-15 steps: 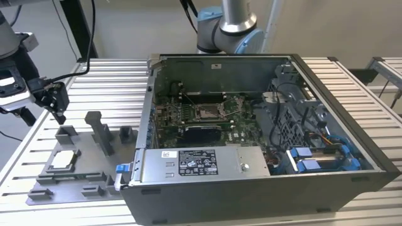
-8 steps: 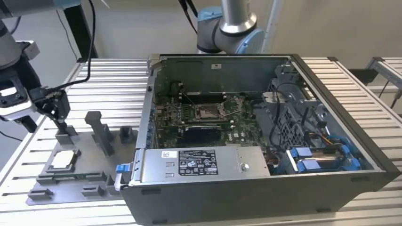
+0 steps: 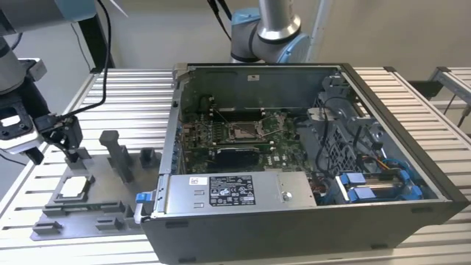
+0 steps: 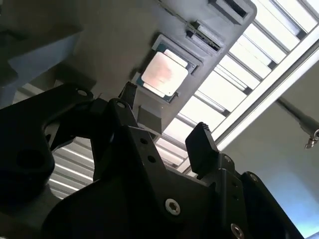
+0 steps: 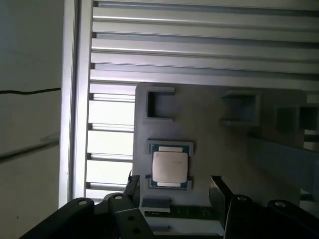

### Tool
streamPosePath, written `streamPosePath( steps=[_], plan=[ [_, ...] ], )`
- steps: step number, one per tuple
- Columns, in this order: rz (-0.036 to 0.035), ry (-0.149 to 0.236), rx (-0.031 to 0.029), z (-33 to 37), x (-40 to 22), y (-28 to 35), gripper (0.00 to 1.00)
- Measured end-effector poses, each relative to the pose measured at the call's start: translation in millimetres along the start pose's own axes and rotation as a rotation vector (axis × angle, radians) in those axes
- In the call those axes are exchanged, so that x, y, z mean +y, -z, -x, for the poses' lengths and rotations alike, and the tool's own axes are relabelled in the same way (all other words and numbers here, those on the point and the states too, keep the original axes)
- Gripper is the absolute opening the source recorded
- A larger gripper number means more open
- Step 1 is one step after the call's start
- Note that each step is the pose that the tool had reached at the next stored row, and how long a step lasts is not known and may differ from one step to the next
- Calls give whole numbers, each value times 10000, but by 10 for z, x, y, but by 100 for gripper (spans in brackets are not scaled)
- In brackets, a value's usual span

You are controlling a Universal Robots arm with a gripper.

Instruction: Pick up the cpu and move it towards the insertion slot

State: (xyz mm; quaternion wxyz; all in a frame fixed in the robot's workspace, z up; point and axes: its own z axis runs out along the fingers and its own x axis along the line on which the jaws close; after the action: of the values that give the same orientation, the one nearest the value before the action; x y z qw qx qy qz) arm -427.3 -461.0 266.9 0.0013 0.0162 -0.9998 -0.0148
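exterior view: insertion slot [image 3: 243, 131] inside case [image 3: 294, 232], to the exterior view's right of cpu [image 3: 75, 187] | in both wrist views: gripper [image 5: 174, 191] fingers apart, clear of cpu, silvery square face up in grey fixture [image 5: 209, 129]

A grey robot arm [image 3: 13, 66] rises above its black claw [image 3: 52, 150], which points straight down. In both wrist views, the claw's two dark fingers [image 5: 218, 191] stand spread wide apart, with a clear open gap between their tips.
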Motion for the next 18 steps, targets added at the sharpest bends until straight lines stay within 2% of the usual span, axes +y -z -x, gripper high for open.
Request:
streamPosePath(
  steps=[18],
  plan=[
    [0, -7, 0, -2, -29, -327, 100]
  ],
)
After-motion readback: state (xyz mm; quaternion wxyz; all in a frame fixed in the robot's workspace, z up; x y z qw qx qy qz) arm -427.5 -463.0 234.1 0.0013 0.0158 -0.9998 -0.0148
